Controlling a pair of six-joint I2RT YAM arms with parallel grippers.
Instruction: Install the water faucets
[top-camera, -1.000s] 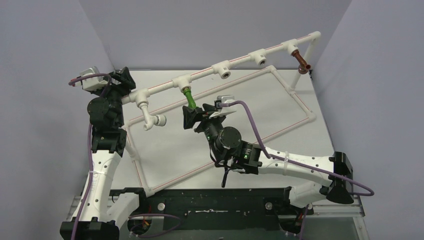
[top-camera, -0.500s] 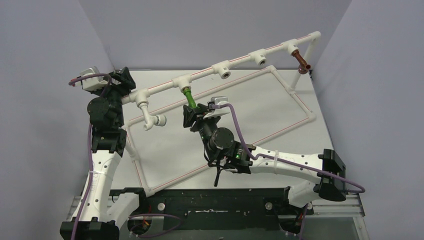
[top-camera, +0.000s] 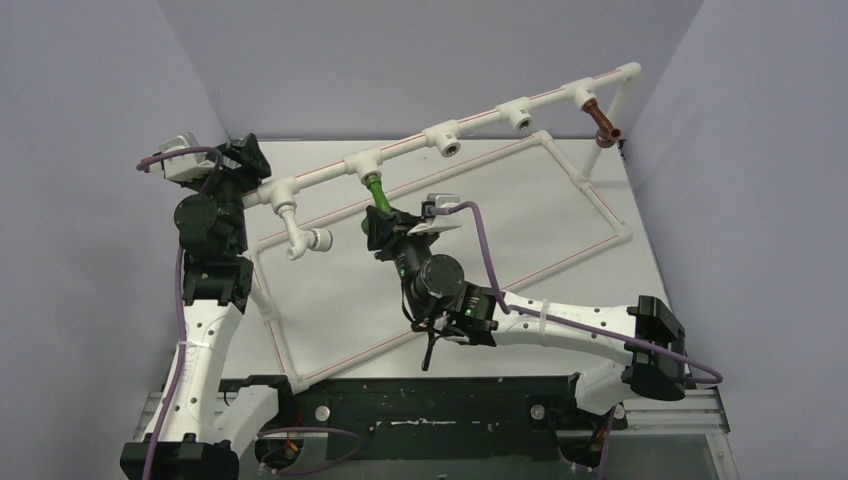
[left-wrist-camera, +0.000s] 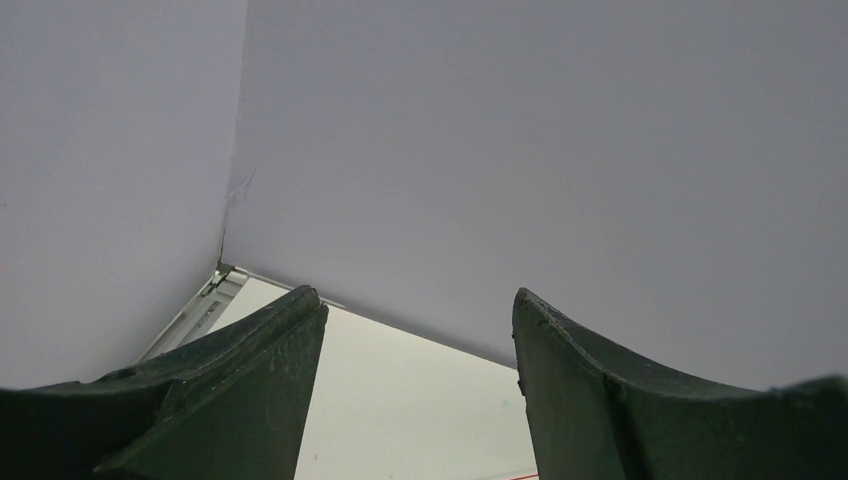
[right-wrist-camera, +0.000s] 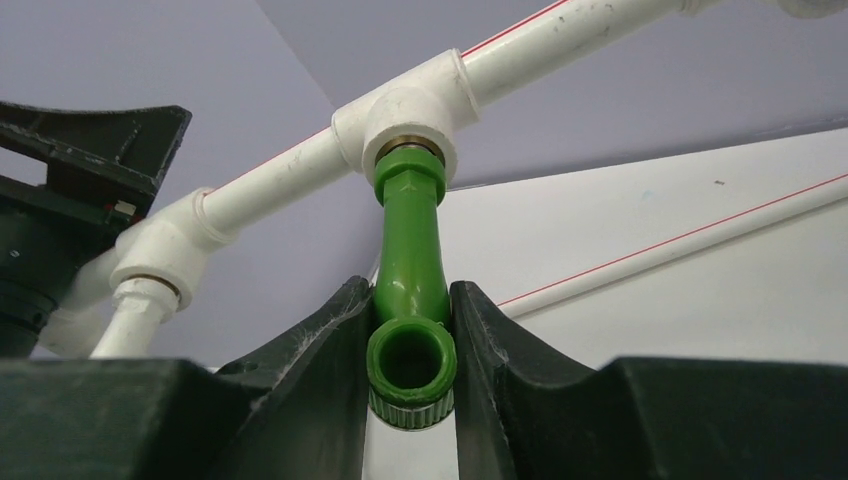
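Observation:
The green faucet (top-camera: 377, 195) hangs from a white tee socket (right-wrist-camera: 410, 110) on the raised pipe rail (top-camera: 480, 120). My right gripper (top-camera: 383, 225) is shut on its lower end; in the right wrist view both fingers press the sides of the green faucet (right-wrist-camera: 410, 260) just above its round open mouth, the right gripper (right-wrist-camera: 410, 288) pointing up at the rail. The reddish-brown faucet (top-camera: 603, 122) hangs from the tee at the rail's far right end. My left gripper (top-camera: 245, 160) sits by the rail's left end; the left gripper (left-wrist-camera: 415, 300) is open with nothing between its fingers.
Two open tee sockets (top-camera: 445, 140) (top-camera: 518, 115) sit on the rail between the faucets. A white bent spout (top-camera: 300, 235) hangs at the rail's left end. The rectangular white pipe base (top-camera: 600, 200) lies on the table. Grey walls close in on three sides.
My right gripper has closed its fingers on the green faucet's lower end. The left arm has not moved.

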